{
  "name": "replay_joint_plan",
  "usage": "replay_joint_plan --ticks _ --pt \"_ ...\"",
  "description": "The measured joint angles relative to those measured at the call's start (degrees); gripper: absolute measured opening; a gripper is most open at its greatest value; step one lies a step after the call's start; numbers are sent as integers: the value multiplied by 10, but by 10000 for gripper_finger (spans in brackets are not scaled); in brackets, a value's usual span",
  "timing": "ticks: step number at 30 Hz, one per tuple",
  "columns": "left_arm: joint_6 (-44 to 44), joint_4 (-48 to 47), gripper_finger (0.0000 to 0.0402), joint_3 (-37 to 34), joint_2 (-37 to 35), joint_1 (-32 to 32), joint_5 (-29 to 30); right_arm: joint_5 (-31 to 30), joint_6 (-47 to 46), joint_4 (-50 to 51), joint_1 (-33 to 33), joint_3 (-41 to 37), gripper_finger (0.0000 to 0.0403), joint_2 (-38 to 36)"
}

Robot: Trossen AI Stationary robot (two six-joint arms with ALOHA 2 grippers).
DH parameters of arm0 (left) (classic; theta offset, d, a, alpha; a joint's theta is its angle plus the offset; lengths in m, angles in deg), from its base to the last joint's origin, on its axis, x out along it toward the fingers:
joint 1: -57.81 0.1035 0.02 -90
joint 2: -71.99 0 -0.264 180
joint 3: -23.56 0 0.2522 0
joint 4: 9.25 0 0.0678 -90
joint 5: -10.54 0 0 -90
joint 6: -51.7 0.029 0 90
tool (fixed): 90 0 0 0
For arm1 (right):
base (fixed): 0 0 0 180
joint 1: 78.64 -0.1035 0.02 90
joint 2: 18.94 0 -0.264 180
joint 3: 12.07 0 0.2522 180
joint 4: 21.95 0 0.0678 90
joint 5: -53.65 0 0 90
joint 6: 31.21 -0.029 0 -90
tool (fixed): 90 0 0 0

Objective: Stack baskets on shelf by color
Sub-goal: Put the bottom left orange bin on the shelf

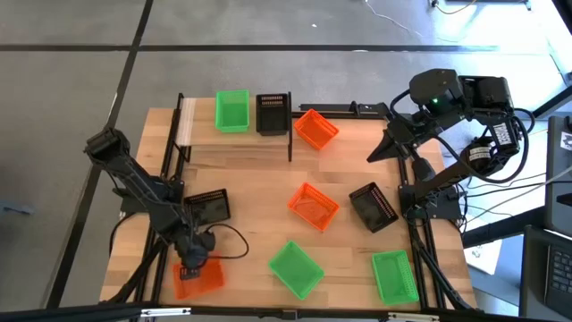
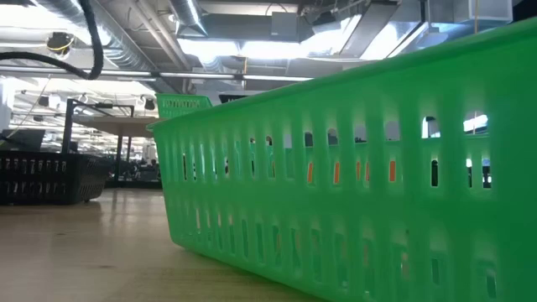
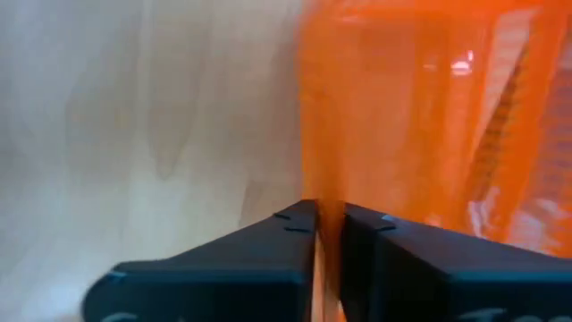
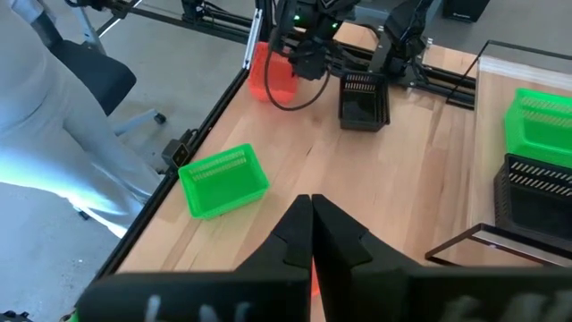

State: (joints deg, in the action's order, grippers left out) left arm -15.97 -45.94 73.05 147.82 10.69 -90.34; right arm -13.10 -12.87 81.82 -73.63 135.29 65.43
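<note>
In the left wrist view, the wall of an orange basket is seen pinched between the closed fingers. From above, the left end effector is bent low over this basket at the worktop's near-left corner. The grasp step seems finished; a lift toward the shelf is judged next. The right end effector is held closed near the far-right edge.
</note>
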Motion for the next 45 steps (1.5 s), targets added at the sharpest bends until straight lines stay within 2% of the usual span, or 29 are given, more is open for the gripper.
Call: replay_joint_plan --ticks 5,9,13,16,20,26,29,33,35,38,42,45 --pt "-52 10 1 9 -18 14 14 -37 -2 -2 0 0 0 0" --pt "-90 10 0 50 -44 32 68 -43 -1 -4 0 0 0 0" --pt "-129 -34 0 114 -61 54 155 -49 0 -6 0 0 0 0" --pt "-135 -98 0 178 -62 77 223 -56 1 -6 0 0 0 0" --pt "-133 -229 0 278 -62 115 283 -57 8 -6 0 0 0 0" --pt "-132 -400 0 408 -62 203 390 -58 16 -6 0 0 0 0" --pt "-123 -482 0 467 -62 252 415 -58 16 -9 0 0 0 0" --pt "-103 -584 0 527 -62 324 419 -59 12 -25 0 0 0 0" --pt "-87 -622 0 548 -62 360 417 -86 12 -34 0 0 0 0" --pt "-75 -673 0 576 -69 417 414 -162 3 -39 0 0 0 2" --pt "-33 -669 0 580 -108 501 416 -247 -17 -47 1 0 0 9" --pt "-7 -672 0 576 -119 567 446 -288 -32 -52 1 0 0 17"
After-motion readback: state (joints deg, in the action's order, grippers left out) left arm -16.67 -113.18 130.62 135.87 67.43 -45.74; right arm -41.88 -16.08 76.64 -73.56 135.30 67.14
